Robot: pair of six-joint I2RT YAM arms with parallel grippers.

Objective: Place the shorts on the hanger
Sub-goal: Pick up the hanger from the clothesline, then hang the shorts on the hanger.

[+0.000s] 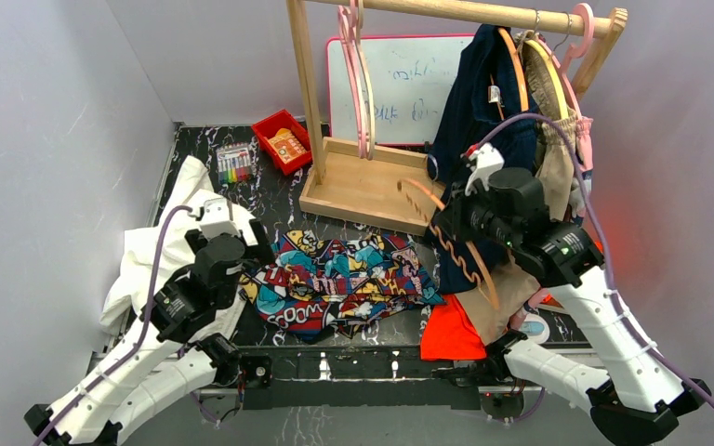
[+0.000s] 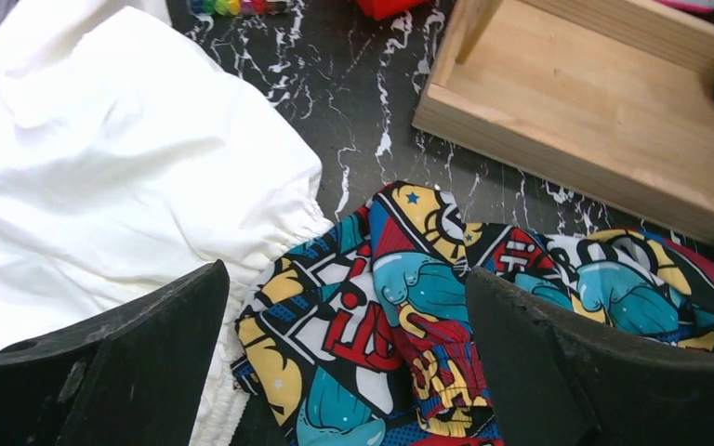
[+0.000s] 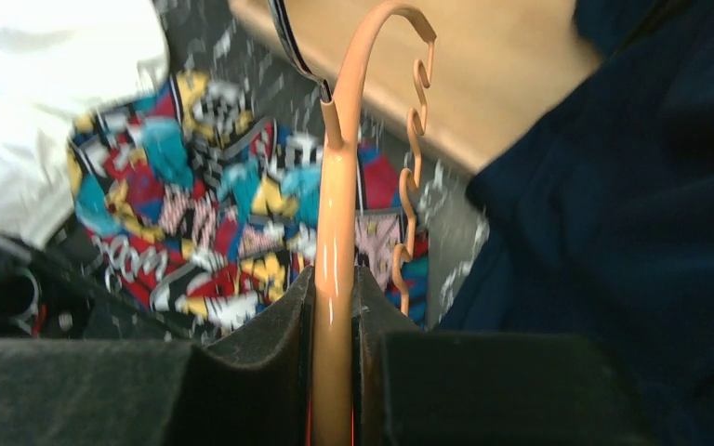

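Orange hanger (image 3: 335, 232) clamped tight in our right jaws, right of the shorts (image 1: 344, 283) | shorts lie crumpled mid-bench (image 2: 372, 84), touching white cloth (image 2: 102, 167) | our left jaws wide over their left end | we judge: pass the hanger from the right jaws to the left jaws next
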